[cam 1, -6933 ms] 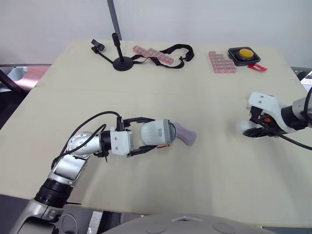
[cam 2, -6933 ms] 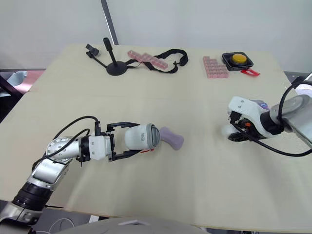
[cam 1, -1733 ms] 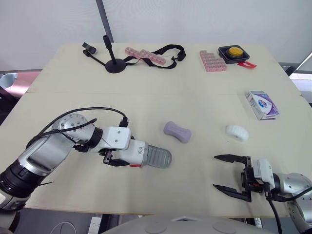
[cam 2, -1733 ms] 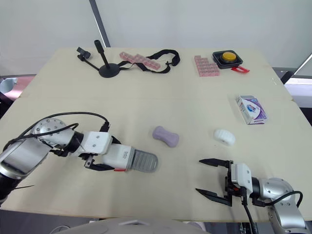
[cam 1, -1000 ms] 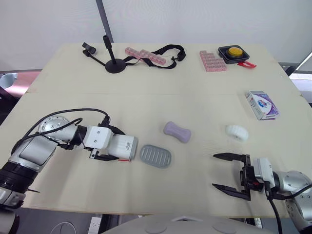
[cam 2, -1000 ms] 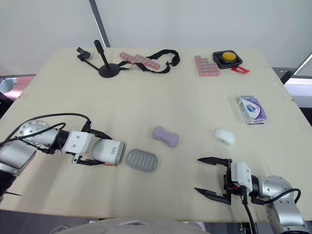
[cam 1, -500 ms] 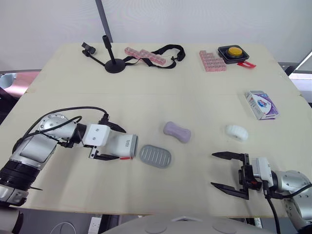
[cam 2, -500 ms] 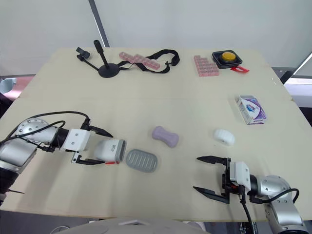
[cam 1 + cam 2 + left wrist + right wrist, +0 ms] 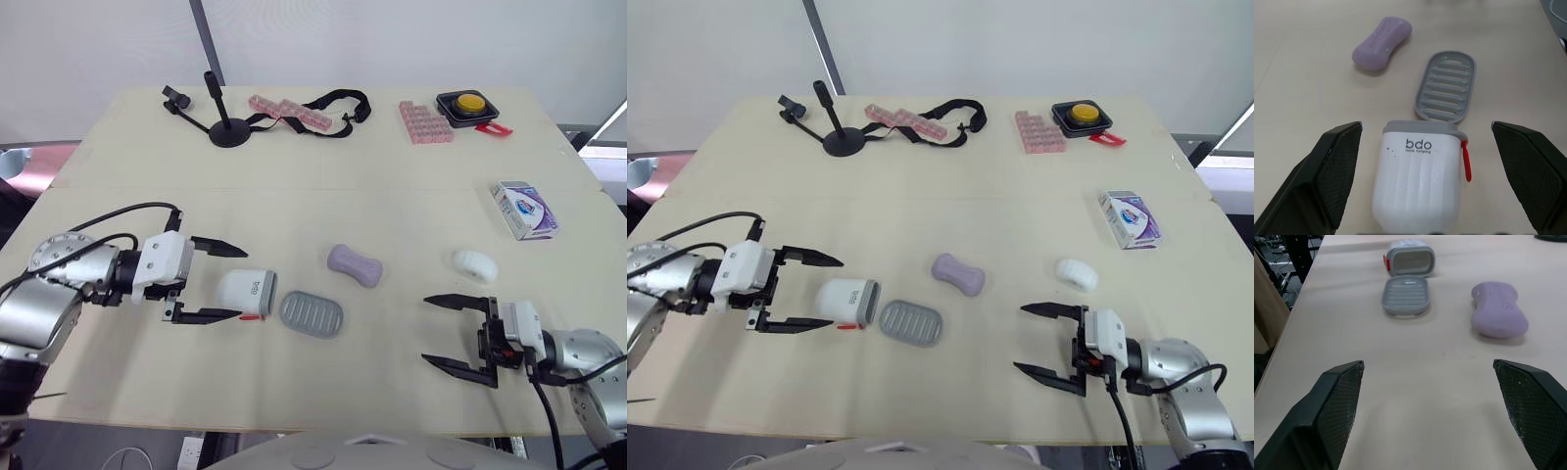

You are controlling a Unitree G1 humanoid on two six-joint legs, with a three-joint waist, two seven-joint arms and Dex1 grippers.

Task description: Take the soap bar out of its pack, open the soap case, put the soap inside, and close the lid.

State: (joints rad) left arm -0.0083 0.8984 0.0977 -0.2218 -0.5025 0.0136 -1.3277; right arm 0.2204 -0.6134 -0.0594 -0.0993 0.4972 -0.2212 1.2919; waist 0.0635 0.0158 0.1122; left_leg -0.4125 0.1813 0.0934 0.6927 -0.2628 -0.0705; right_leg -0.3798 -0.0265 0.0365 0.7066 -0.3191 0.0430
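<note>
Soap case (image 9: pixel 246 291) lies open on the worktop (image 9: pixel 392 176).
Wide-spread left tool (image 9: pixel 242 282) straddles it; right tool (image 9: pixel 425 330) wide, holding nothing.

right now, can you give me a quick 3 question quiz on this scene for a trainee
1. True or false: the soap bar lies inside the soap case.
2. The lid is: A shut; B open, flat on the table; C held in fingers.
3. Fill in: the fingers of the left gripper and right gripper are ___.
Key: 1 false; 2 B; 3 open.
</note>
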